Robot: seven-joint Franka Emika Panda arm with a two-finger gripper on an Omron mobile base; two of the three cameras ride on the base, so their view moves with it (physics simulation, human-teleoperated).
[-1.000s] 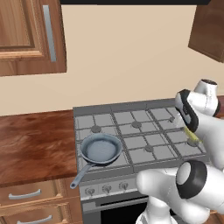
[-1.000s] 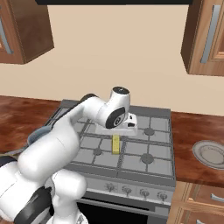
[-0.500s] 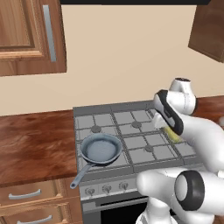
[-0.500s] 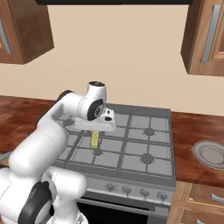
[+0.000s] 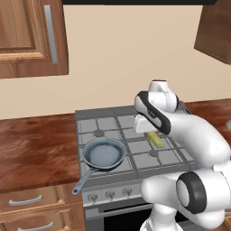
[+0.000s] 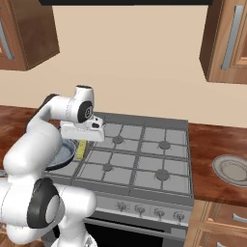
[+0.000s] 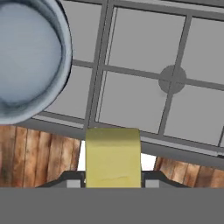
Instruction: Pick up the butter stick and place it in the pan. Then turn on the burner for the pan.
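While my tool (image 5: 152, 135) holds the butter stick (image 5: 155, 139) tight above the stove, letting go early misses the pan (image 5: 104, 153).

The yellow butter stick (image 5: 156, 139) hangs lengthwise in the air above the stove grates, just right of the pan (image 5: 104, 153). The round grey-blue pan sits on the front-left burner, its slim handle pointing toward the front edge.

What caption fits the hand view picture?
Gripper carries the butter stick above the stove toward the pan.
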